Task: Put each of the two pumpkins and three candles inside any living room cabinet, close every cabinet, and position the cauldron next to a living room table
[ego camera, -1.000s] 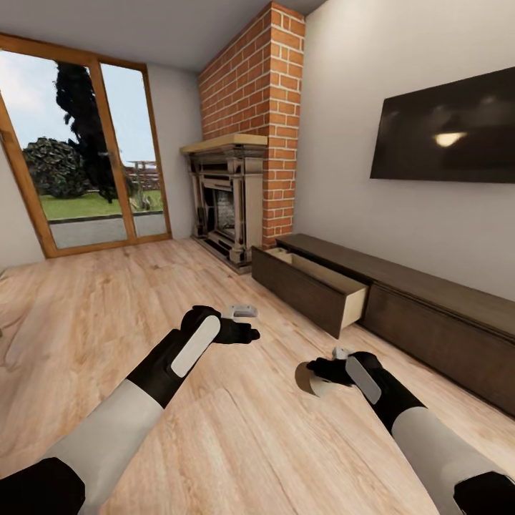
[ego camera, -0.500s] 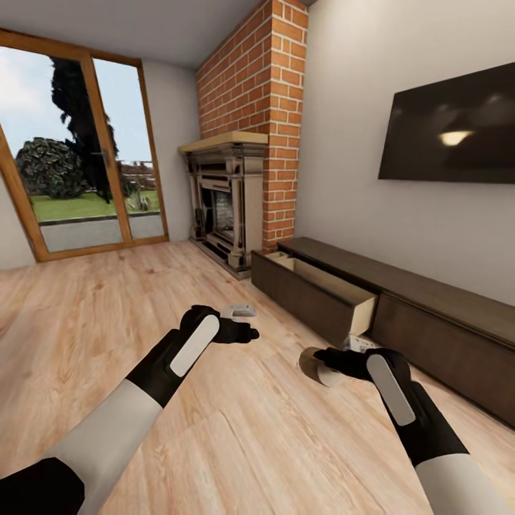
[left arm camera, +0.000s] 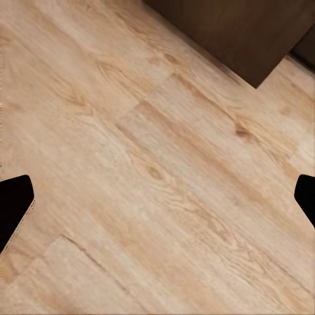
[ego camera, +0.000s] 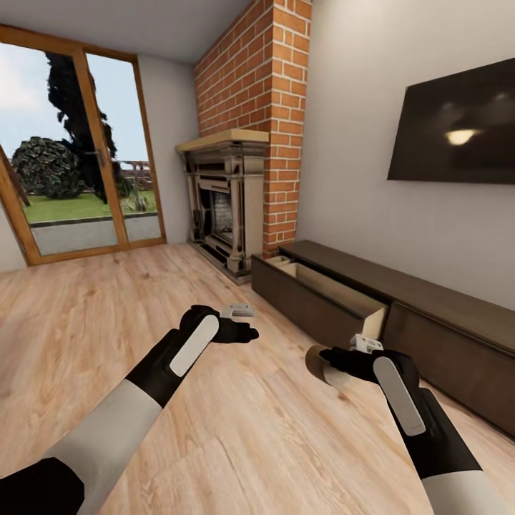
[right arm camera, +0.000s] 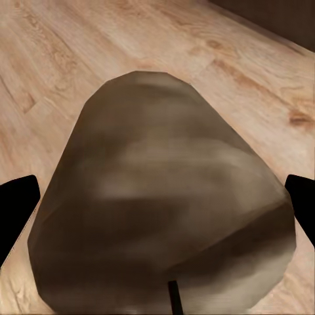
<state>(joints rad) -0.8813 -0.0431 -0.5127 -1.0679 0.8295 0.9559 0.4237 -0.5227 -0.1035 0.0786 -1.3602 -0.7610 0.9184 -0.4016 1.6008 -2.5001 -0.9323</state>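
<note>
Candle over pale wood floor

Left tool empty, fingers spread, arm extended forward; right tool clamped around load

Olive-tan candle gripped between right gripper fingers above floor; dark cabinet nearby, one drawer open.
</note>
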